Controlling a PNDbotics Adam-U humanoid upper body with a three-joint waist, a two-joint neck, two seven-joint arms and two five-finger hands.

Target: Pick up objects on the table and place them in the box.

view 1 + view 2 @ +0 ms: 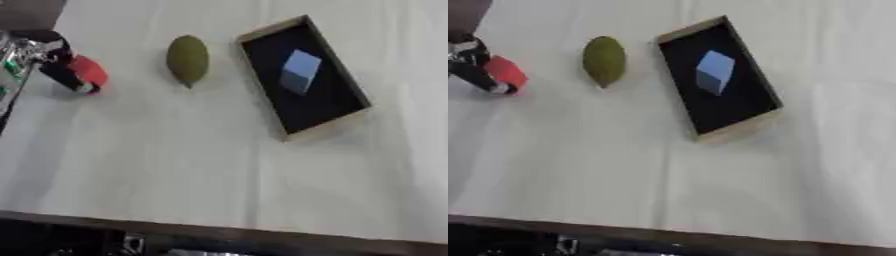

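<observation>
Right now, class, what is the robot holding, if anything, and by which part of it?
The left hand has its fingers on the red object, at that object's left side. Whether they actually pinch it cannot be told.

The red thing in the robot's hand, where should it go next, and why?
Probably lift it and carry it right, past the green object, toward the box. The left hand seems curled on the red thing at the table's left; the box holds only a blue cube.
</observation>
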